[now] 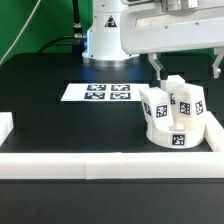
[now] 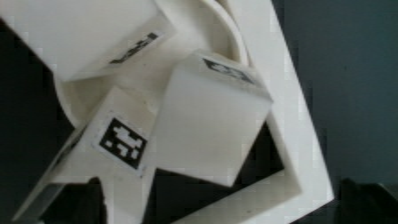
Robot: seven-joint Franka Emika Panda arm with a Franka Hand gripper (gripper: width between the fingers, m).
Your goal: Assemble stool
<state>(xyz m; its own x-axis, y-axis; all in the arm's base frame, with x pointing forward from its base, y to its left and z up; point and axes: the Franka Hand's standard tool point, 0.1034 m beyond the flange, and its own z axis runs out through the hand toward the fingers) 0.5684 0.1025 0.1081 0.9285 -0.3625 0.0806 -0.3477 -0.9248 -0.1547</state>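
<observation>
Legs [image 1: 173,101] stand upright on the round seat [image 1: 178,134], long axes vertical, at the exterior view's right of the bench [image 1: 40,85], against the rail [image 1: 110,163]. Tool [image 1: 185,68] hovers just above them, fingers spread, holding nothing. Marker board [image 1: 98,92] lies well apart.

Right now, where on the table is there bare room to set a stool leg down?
Bare black tabletop lies between the marker board and the front border rail, and toward the exterior view's left. The corner at the exterior view's right is crowded: the seat carries upright legs, with the open gripper just above.
</observation>
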